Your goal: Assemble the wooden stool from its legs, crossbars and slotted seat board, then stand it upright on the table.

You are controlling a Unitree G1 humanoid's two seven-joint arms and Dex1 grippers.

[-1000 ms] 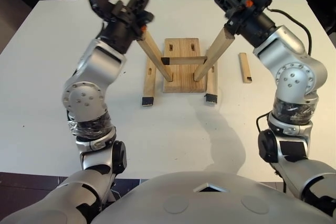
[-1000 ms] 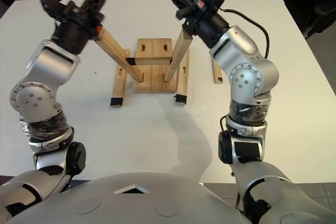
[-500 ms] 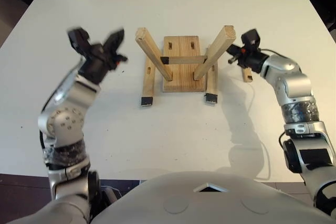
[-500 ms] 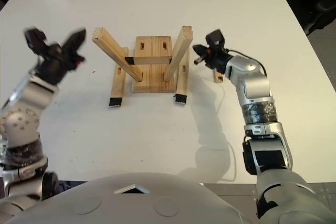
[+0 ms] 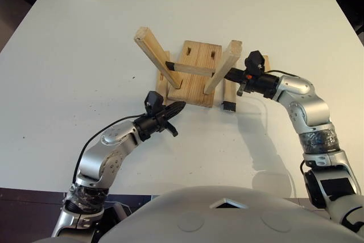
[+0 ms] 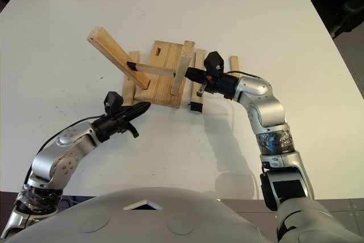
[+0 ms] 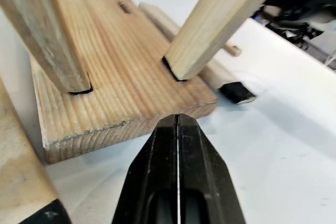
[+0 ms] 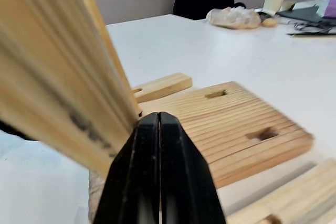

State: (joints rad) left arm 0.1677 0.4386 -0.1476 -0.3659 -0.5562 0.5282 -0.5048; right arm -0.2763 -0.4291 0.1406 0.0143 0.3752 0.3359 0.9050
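Head cameras first: the pale wooden slotted seat board [image 5: 196, 78] is lying near the middle of the white bench [image 5: 68, 55]. Two square wooden legs are standing in its slots. The left leg [image 5: 152, 49] is leaning out to the left, the right leg [image 5: 223, 66] is tilting right, and a thin wooden crossbar [image 5: 190, 70] is bridging them. A loose black-capped wooden leg [image 5: 228, 98] is lying just beside the board's right edge, and a short loose wooden bar [image 6: 233, 62] is resting further right. The left hand [image 5: 177, 107] is hovering low near the board's front left corner, with its fingers pinched together on nothing. The right hand [image 5: 228, 74] is coming in from the right, fingers likewise pressed together and empty, with its tip right at the right leg.

Over to the left wrist camera: the left hand [image 7: 178, 121] is pointing at the seat board's near edge, its black fingers meeting in a single seam. Whether the tip is touching the wood, I cannot tell. Both legs are sitting in their slots beyond it.

Right wrist camera now: the right hand [image 8: 159, 121] is showing its fingers sealed together, tip up against the side of the right leg [image 8: 63, 66]. The seat board [image 8: 236, 124] is spreading out beyond it, with two open slots facing up.
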